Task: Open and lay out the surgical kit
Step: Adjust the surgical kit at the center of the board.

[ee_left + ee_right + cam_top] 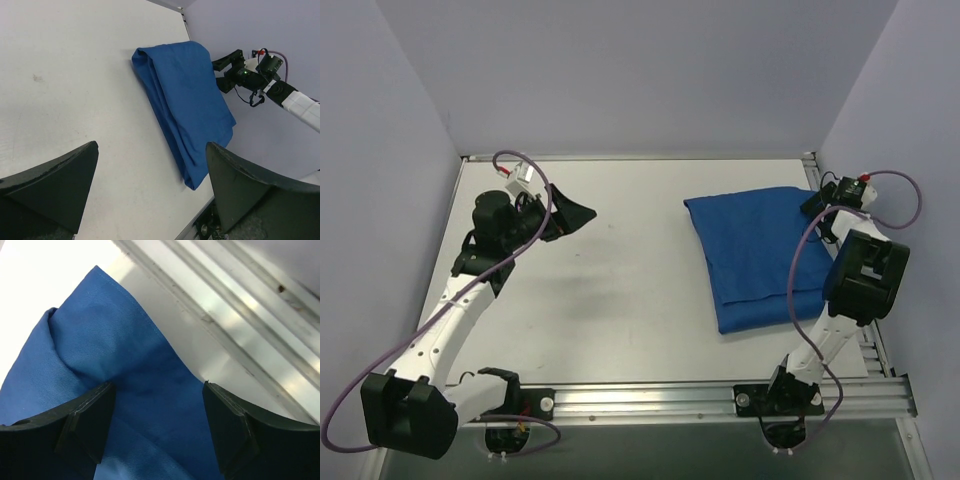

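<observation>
Blue cloth wrap (760, 255) lies folded on the right half of the table (620, 300), with the right gripper (157, 387) at its two-o'clock corner.
The gripper's fingers (90, 415) stand partly apart astride that corner. Cloth lies flat in the gap between them, by the table's rail, and I cannot tell whether the tips press on it. The left gripper (578, 215) hangs spread wide and empty toward ten o'clock on the table, well apart from the wrap.
</observation>
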`<act>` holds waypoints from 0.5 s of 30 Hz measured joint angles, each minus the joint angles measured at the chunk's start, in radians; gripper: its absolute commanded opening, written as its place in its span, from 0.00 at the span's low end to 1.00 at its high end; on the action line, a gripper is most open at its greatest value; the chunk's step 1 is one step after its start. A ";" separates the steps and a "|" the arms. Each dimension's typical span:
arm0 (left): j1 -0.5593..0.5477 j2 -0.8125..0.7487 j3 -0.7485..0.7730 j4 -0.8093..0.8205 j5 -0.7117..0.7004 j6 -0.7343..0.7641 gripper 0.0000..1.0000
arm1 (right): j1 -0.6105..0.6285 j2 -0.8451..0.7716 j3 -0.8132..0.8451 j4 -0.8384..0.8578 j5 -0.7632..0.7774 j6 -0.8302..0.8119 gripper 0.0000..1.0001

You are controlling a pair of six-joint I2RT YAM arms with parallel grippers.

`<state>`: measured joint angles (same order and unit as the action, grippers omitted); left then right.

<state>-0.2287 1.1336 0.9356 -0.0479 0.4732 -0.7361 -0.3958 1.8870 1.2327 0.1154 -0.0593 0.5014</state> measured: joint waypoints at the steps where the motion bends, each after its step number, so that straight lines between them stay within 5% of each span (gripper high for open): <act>1: -0.003 -0.010 0.000 -0.014 -0.005 0.008 0.98 | 0.002 0.012 0.004 0.003 -0.018 -0.001 0.72; 8: -0.006 -0.064 0.000 -0.098 -0.032 0.045 0.98 | 0.082 0.114 0.099 0.032 -0.125 -0.033 0.68; 15: -0.012 -0.069 0.001 -0.163 -0.055 0.070 0.98 | 0.327 0.279 0.331 0.016 -0.199 -0.100 0.68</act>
<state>-0.2405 1.0641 0.9367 -0.2104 0.4179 -0.6662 -0.0692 2.1662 1.5635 0.1318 -0.2584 0.4019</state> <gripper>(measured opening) 0.981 0.677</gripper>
